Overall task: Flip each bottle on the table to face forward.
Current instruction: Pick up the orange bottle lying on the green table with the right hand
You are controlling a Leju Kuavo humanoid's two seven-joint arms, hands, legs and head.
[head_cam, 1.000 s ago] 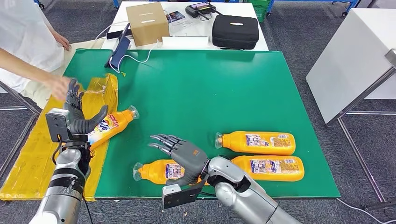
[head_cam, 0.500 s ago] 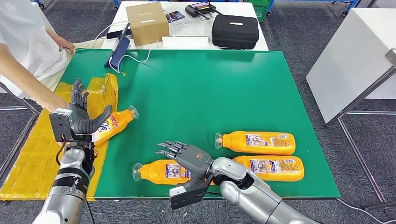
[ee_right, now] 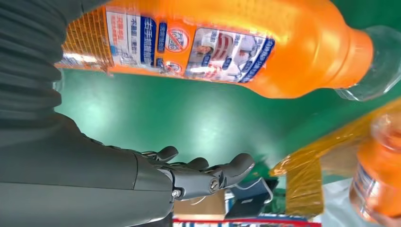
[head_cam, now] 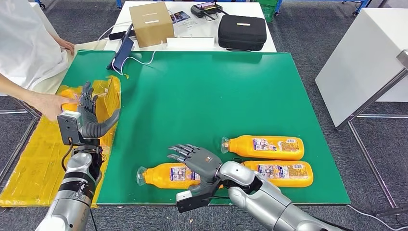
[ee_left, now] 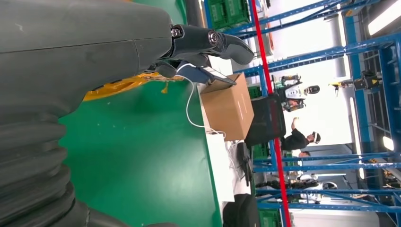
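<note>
On the green surface (head_cam: pixel 231 96) three orange bottles lie on their sides near the front edge. The lone bottle (head_cam: pixel 166 176) lies with its clear cap pointing away from the other two, and the right hand (head_cam: pixel 197 161) hovers just above its label end, fingers (head_cam: pixel 179 150) spread and holding nothing. Beside that bottle, toward the robot's right, the front bottle (head_cam: pixel 284 173) lies closest to the edge, and the rear bottle (head_cam: pixel 264 147) lies just behind it, cap toward the lone bottle.

The right wrist view brings out what the head view cannot: the printed label on the lone bottle (ee_right: pixel 213 47), green surface between it and the open fingers (ee_right: pixel 208 172), and another orange bottle (ee_right: pixel 378 175) blurred at the far side.

Well away from the lone bottle, over the yellow sheet (head_cam: pixel 29 159) at the surface's left edge, the left hand (head_cam: pixel 91 118) is raised with fingers wide apart, empty. A person's hand (head_cam: pixel 48 105) holds an orange bottle (head_cam: pixel 70 94) just behind it.

The left wrist view shows a cardboard box (ee_left: pixel 229 106) beyond the green surface.
</note>
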